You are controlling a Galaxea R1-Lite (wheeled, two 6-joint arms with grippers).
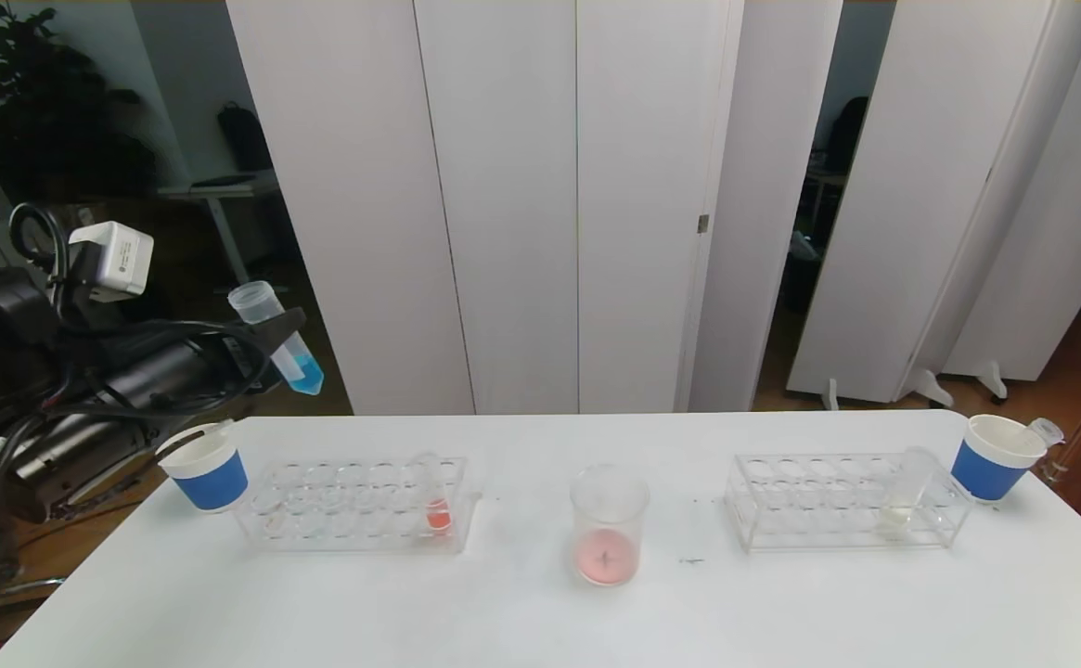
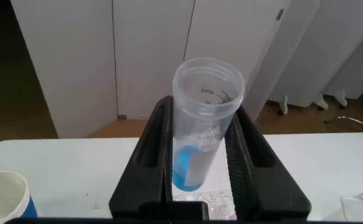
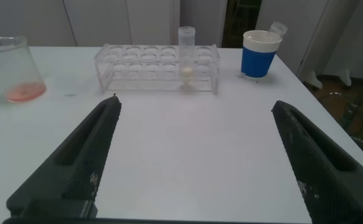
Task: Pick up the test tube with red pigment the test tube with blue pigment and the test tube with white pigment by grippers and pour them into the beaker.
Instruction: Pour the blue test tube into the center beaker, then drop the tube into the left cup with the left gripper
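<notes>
Above table's left edge, left claw (image 1: 271,348) clamps blue-pigment tube (image 1: 285,343).

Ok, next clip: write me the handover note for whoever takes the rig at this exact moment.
Left tool: shut on the test tube with blue pigment, held tilted in the air, above the table's left end, nearer than the left cup.
Right tool: open, empty, low over the table's right side.
Beaker: centre, with reddish liquid at the bottom, so red looks poured.
A tube with red liquid stands in the left rack.
Test tube with white pigment: in the right rack, untouched.
Left to do: pour blue, then white.
</notes>
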